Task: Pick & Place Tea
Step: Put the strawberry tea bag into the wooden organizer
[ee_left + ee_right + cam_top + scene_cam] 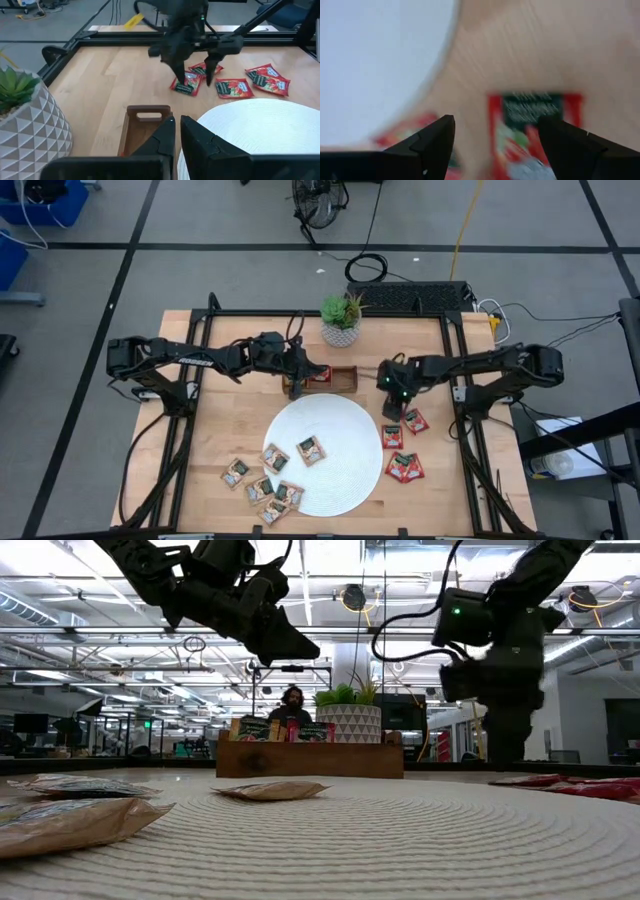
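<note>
Red tea sachets lie flat on the wood to the right of the white round plate. Tan sachets lie on the plate's near left part and on the wood beside it. My right gripper hangs open above one red sachet, its fingers apart and clear of it; in the left wrist view it stands over that sachet. My left gripper is shut and empty, hovering over the left end of the wooden tray.
A potted plant in a patterned white pot stands behind the tray. The tray holds a few sachets standing upright. A person shows in the room beyond the table. Bare wood lies at the far left and near right.
</note>
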